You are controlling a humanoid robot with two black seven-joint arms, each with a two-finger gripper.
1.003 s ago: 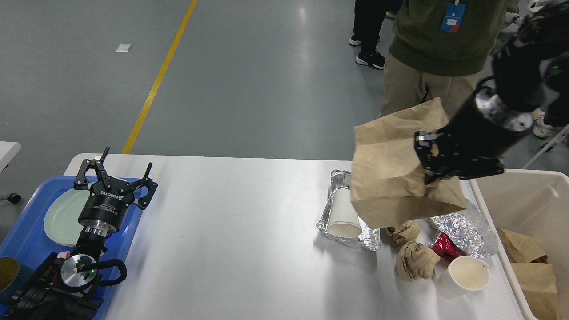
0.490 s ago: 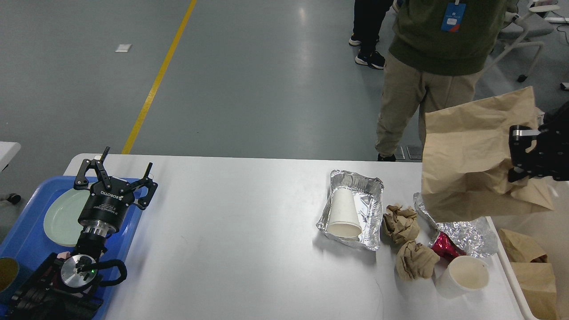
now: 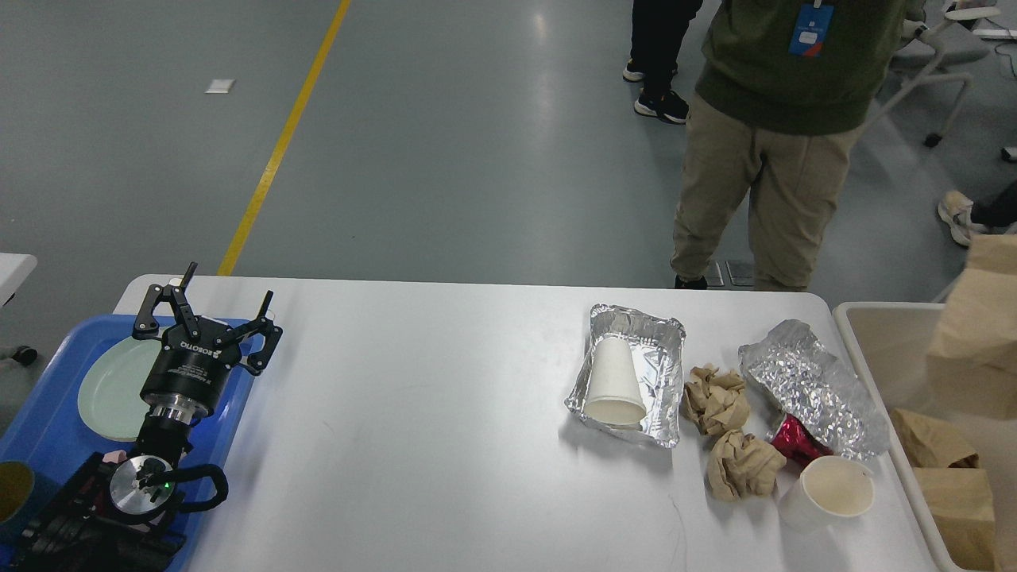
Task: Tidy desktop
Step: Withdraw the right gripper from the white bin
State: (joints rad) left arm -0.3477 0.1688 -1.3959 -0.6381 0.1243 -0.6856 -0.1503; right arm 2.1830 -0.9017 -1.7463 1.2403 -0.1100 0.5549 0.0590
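Paper bag, brown and crumpled [image 3: 979, 334], has moved over the beige plastic bin [image 3: 882, 349] beside my white counter [image 3: 413, 429]; right fingers left view, left fingers [image 3: 208, 316] spread.

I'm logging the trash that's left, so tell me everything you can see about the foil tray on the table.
The foil tray is a shallow rectangular container of crinkled silver aluminium with a rolled, slightly dented rim. It sits flat on the desktop, right of centre, long side running away from the robot. A white paper cup lies on its side inside it, mouth toward the robot. A crumpled brown paper ball sits just right of it; whether they touch is unclear.
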